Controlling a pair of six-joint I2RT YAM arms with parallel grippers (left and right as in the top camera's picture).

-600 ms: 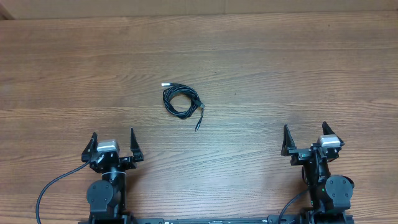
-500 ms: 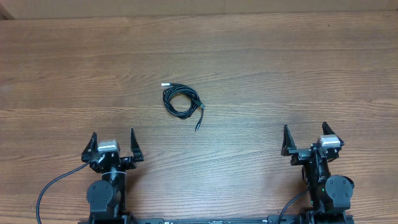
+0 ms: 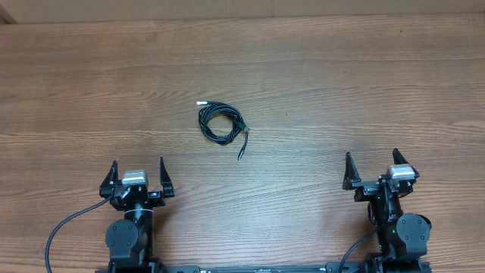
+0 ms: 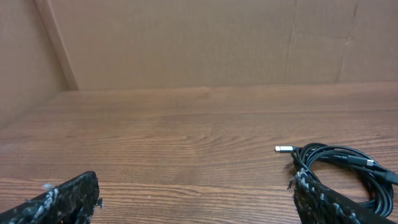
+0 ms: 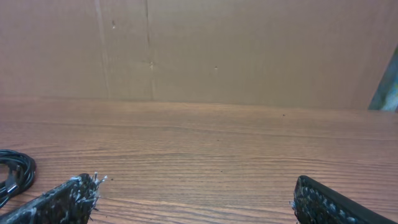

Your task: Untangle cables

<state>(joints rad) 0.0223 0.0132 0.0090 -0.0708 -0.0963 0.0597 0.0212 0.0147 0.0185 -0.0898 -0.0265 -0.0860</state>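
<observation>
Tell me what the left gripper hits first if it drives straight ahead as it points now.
Likely nothing on the table: the left gripper faces bare wood, with the cables off to its right. Clearance looks ample from overhead.

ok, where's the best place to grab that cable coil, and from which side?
Probably the loose tail sticking out of the coil toward the robot. It is a single straight strand lying flat on the table, clear of the rest. Come straight down from above, left pincer across it.
</observation>
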